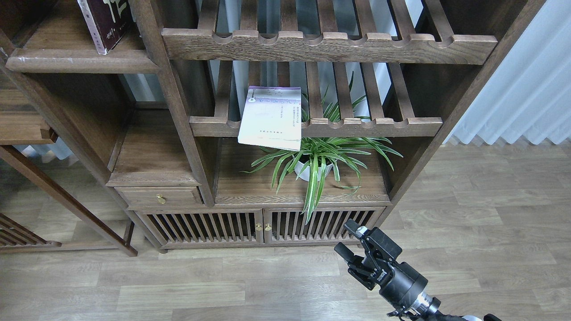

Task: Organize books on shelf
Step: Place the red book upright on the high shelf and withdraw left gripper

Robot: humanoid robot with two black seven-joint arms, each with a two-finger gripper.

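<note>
The thick dark maroon book [105, 22] with white characters stands leaning on the solid dark-brown shelf [82, 62] at the top left. The thin pale lavender-white book [271, 118] lies on the middle slatted rack, its front edge overhanging the rail. The red book is out of view. My right gripper [350, 240] is open and empty, low in front of the cabinet doors, far below both books. My left gripper is not in view.
A spider plant in a white pot [317, 162] stands on the low board under the lavender book. An upper slatted rack [330, 44] spans above it. A drawer [160, 196] and slatted cabinet doors [263, 227] sit near the wood floor. A white curtain [522, 89] hangs at right.
</note>
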